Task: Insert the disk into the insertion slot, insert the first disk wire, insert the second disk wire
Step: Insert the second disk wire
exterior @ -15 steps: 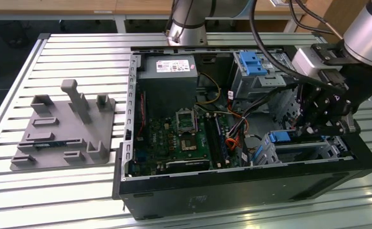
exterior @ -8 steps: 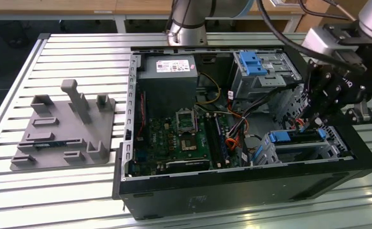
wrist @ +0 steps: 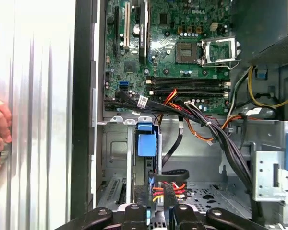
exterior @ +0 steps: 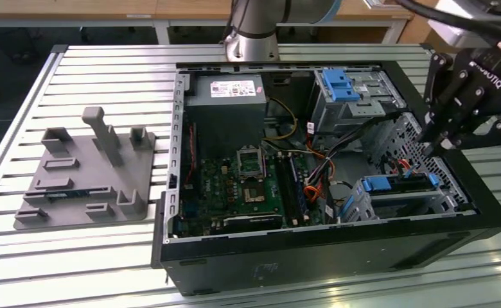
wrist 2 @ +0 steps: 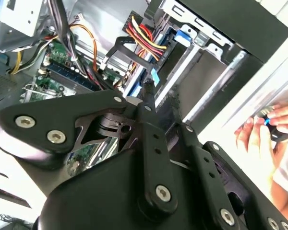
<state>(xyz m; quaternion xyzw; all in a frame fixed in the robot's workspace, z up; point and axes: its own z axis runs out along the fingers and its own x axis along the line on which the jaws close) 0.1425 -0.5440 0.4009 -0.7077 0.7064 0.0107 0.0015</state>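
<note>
Gripper (wrist 2: pixel 151 103) linkage sits nearest the lens in both wrist views, its fingers part open and holding nothing, with a multicoloured wire bundle (wrist: pixel 162 190) beyond them. Open computer case (exterior: pixel 456 160) spans the exterior view, gripper (exterior: pixel 443 144) hanging over its edge on the exterior view's right. Disk (exterior: pixel 396 185) already sits in the insertion slot (exterior: pixel 439 204), blue carrier end (wrist: pixel 146 141) showing, lying directly below the fingertips.
</note>
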